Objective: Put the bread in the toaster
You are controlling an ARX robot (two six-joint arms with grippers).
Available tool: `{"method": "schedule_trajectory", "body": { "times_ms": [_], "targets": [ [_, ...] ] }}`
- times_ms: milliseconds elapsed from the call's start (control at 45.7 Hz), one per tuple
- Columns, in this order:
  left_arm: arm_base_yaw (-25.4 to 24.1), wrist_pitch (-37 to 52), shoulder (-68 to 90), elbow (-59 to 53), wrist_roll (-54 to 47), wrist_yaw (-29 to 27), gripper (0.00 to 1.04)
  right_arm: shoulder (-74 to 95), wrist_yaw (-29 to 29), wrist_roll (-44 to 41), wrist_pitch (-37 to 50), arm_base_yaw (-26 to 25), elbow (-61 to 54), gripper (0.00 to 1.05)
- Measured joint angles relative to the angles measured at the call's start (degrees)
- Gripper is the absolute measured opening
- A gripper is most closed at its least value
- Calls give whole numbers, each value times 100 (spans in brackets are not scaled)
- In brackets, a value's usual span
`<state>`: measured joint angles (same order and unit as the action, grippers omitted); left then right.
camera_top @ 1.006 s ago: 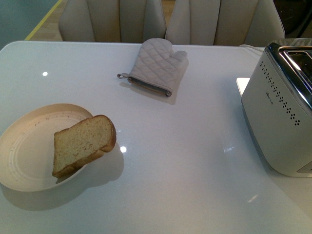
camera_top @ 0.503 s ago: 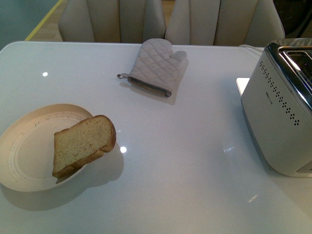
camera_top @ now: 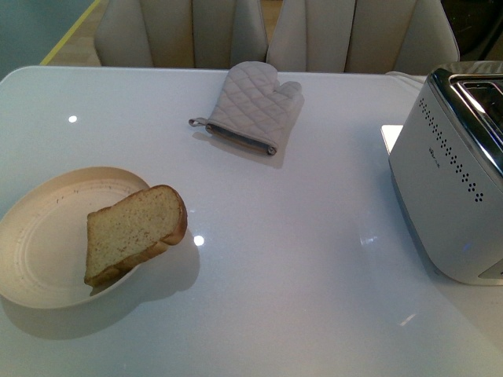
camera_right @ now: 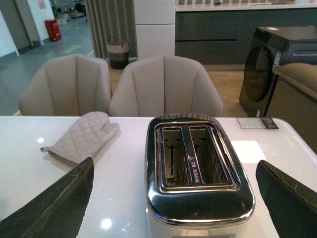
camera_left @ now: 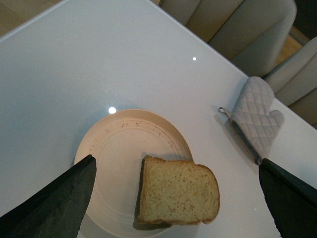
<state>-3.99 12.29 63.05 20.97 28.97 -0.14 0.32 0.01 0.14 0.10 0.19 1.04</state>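
At the left the bread (camera_top: 135, 232) leans on the plate's (camera_top: 39, 236) near right rim, below the left gripper (camera_left: 176, 159), its jaws wide and empty; a finger clipping the tilted slice could tip it onto the table (camera_top: 299, 259). At the right the right gripper (camera_right: 174, 162), also wide, faces the toaster (camera_top: 456, 196), whose slots (camera_right: 173, 153) look tight. Nothing has shifted since a second ago

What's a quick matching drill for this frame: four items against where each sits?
Items:
1 bread
2 toaster
3 oven mitt
4 plate

Places:
A far centre of the table
B near left, cream and round
C right side, both slots empty
D lying across the plate's rim, overhanging it

Pairs: 1-D, 2-C, 3-A, 4-B
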Motion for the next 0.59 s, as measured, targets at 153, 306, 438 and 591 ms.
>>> {"method": "schedule_trajectory", "body": {
  "times_ms": [153, 306, 438, 591],
  "targets": [
    [-212, 1198, 2146, 365, 44, -144, 98, 0, 0, 2, 0, 0, 0, 96],
    [-422, 1893, 4052, 831, 33, -289, 98, 0, 0, 2, 0, 0, 0, 96],
    [-481, 2052, 4935, 1108, -15, -332, 98, 0, 0, 2, 0, 0, 0, 96],
    [-509, 2114, 5733, 1502, -122, -415, 98, 0, 0, 2, 0, 0, 0, 96]
  ]
}}
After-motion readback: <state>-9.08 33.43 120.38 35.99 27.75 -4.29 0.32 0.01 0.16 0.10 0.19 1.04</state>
